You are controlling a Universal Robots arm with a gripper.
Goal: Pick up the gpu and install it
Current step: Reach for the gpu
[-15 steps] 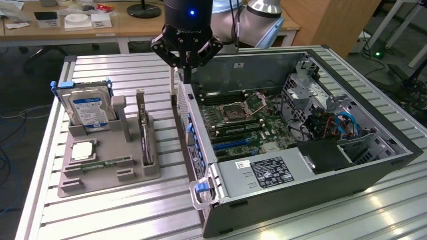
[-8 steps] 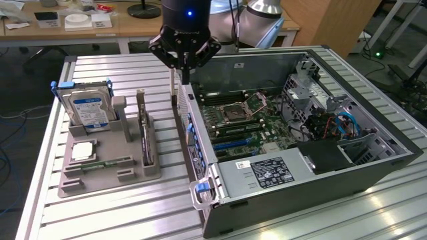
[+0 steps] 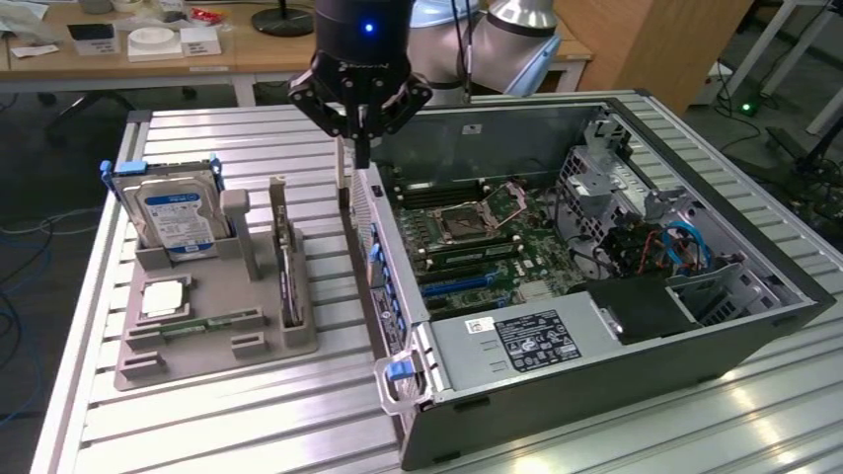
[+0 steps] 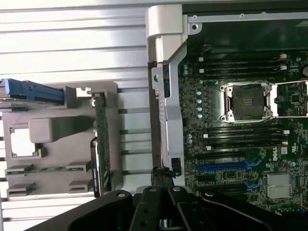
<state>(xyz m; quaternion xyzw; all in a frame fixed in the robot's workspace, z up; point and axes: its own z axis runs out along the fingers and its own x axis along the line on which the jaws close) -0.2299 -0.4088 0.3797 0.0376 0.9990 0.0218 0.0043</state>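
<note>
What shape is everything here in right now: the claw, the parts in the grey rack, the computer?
gripper: shut, empty, over the case's edge.
gpu: standing on edge in the grey holder, not picked up.
hard drive: upright in the holder.
processor chip: lying flat in the holder.
memory stick: standing on its long edge in the holder.
computer case: on its side, open.
processor socket: open, empty.

Readable print: one brand mark, little else
A white "DELL" mark, turned sideways, stands on the circuit board (image 4: 231, 139) — the white sticker (image 3: 534, 338) on the power supply (image 3: 443, 357) and the blue-white label (image 3: 178, 212) on the hard drive (image 3: 161, 178) are too small to read.
</note>
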